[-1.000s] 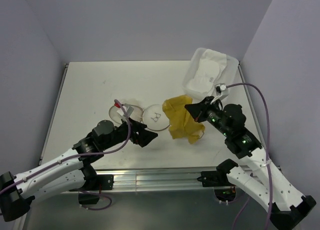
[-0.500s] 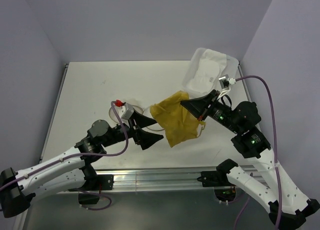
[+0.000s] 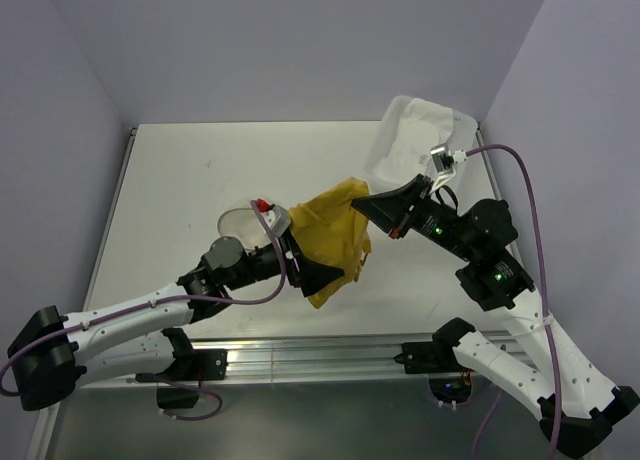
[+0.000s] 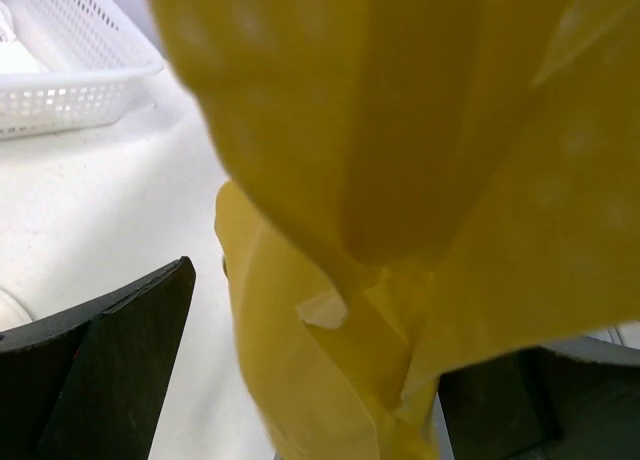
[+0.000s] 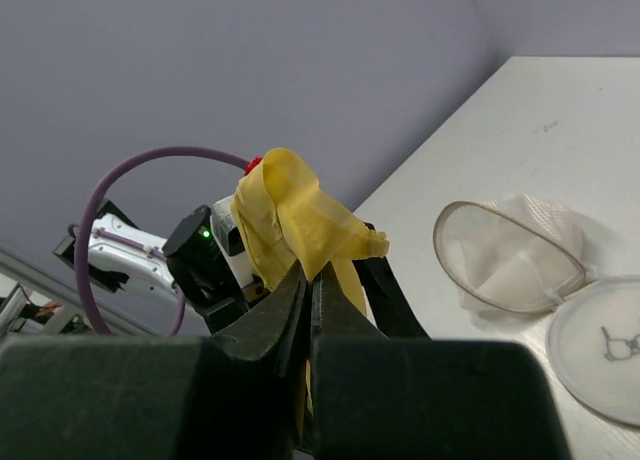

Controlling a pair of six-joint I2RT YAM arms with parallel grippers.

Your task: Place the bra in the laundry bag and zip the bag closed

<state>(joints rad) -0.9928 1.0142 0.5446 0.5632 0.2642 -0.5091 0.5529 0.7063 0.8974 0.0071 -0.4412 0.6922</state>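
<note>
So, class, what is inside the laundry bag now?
Only its own crumpled mesh shows inside the laundry bag; the bra hangs in the jaws of the right gripper. From above, the bra and left arm cover much of it.

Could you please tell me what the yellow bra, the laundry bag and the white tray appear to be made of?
The yellow bra looks like soft matte fabric: it drapes in loose folds. The laundry bag seems fine whitish mesh on a thin stiff hoop, translucent. The white tray is likely rigid plastic, slightly glossy, its walls pierced by a regular grid of holes.
</note>
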